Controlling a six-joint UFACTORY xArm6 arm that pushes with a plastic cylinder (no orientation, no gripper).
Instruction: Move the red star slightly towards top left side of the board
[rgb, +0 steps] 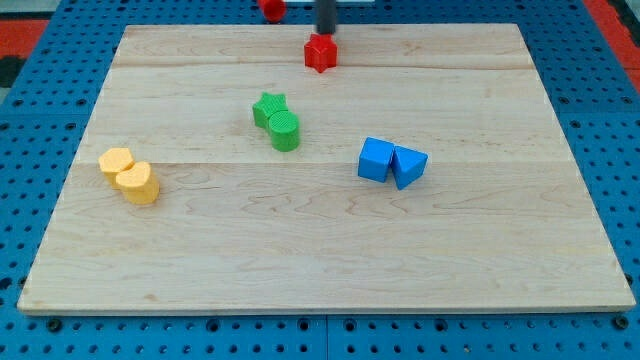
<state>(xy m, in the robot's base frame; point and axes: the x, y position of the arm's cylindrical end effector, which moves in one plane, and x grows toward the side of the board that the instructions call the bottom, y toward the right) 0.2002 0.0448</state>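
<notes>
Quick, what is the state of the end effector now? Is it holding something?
No gripper here: the end effector is a plain rod, so it holds nothing.
My tip stands just above the red star, at the view's top, very near or touching it.

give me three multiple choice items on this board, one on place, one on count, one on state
1. Where is my tip relative to the red star block?
A. just above it, toward the view's top
B. at the view's bottom
C. left of the yellow blocks

2. How many blue blocks lie on the wooden board?
A. one
B. two
C. four

3. The green star block and green cylinder block are
A. touching
B. far apart
C. stacked

Answers: 1 A, the rod ends right by the star's upper edge. 2 B, a pair sits at the view's right. 3 A, no gap shows between them.
</notes>
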